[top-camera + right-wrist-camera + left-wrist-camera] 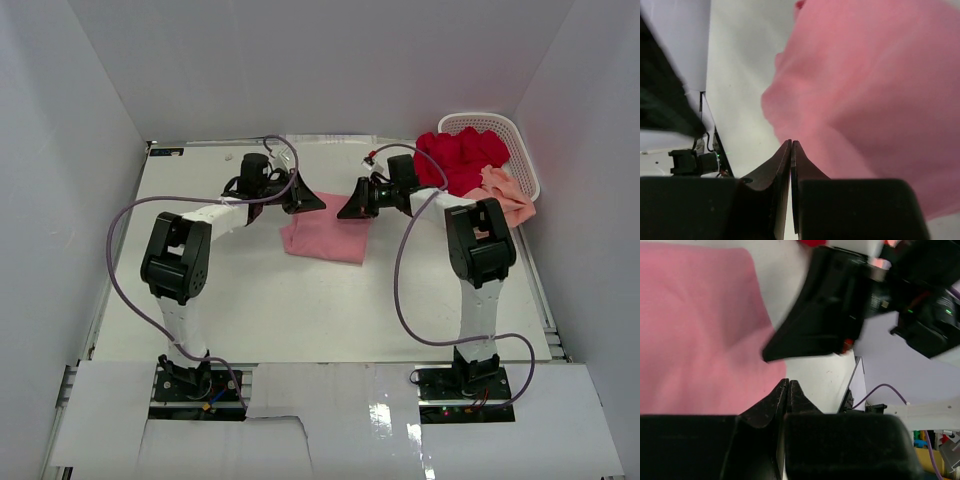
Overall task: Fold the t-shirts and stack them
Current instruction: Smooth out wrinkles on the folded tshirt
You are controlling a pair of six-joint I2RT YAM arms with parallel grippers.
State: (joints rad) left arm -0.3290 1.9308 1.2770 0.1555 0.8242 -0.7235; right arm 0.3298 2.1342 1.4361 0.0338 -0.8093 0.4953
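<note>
A white table (300, 320) walled in by white panels carries the folded pink t-shirt (325, 238) at its middle, towards the far side. The deep red t-shirt (460, 160) is bunched in a white basket (525, 150) at the far right corner, and the peach t-shirt (508, 200) hangs over the basket's near rim. The left gripper (788, 384) and the right gripper (791, 144) face each other over the pink shirt's far edge, tips close together, each with its jaws pressed together on nothing, no cloth pinched between them.
</note>
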